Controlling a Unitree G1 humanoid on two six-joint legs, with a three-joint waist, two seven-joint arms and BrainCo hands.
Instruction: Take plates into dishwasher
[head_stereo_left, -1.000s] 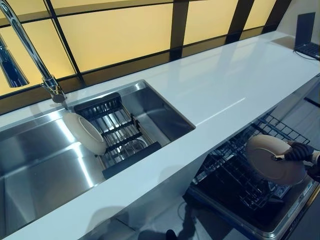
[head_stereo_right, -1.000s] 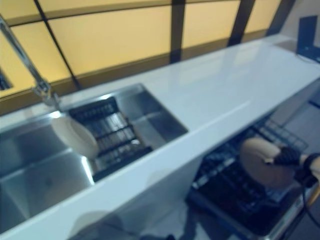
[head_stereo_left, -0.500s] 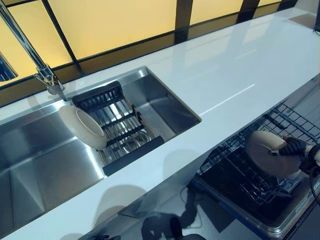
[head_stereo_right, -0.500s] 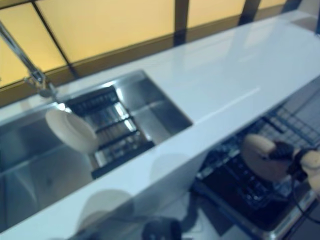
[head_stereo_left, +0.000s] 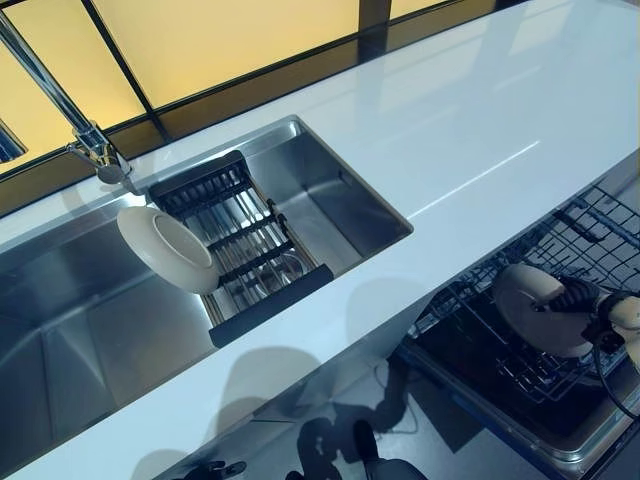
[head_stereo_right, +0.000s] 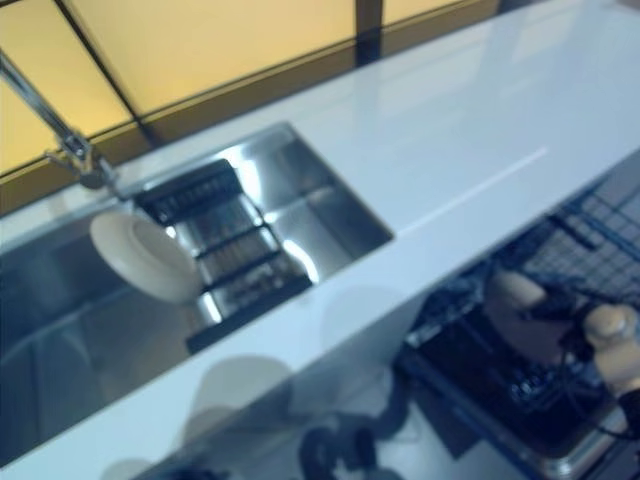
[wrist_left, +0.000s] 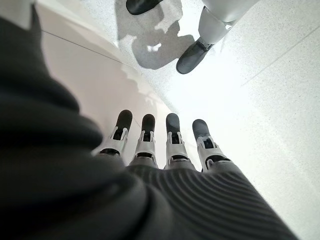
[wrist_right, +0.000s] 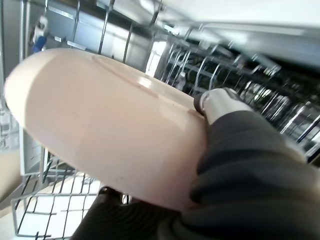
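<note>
My right hand (head_stereo_left: 592, 300) is shut on a cream plate (head_stereo_left: 535, 310) and holds it on edge, low in the pulled-out dishwasher rack (head_stereo_left: 510, 370) under the counter at the right. In the right wrist view the plate (wrist_right: 105, 120) fills the frame with the wire rack (wrist_right: 45, 210) close behind it. A second cream plate (head_stereo_left: 168, 250) leans on edge in the sink against a black drying rack (head_stereo_left: 240, 250). My left hand (wrist_left: 160, 145) shows in its wrist view, fingers straight, empty, pointing at the floor.
A white counter (head_stereo_left: 450, 130) runs across, with a steel sink (head_stereo_left: 80, 330) at the left and a tap (head_stereo_left: 60, 110) behind it. Yellow window panels stand behind the counter. The dishwasher's open door (head_stereo_left: 540, 445) juts out below the rack.
The camera has tilted down and the whole picture has shifted. My right hand has lowered the plate further into the dishwasher rack. The plate in the sink has not moved.
</note>
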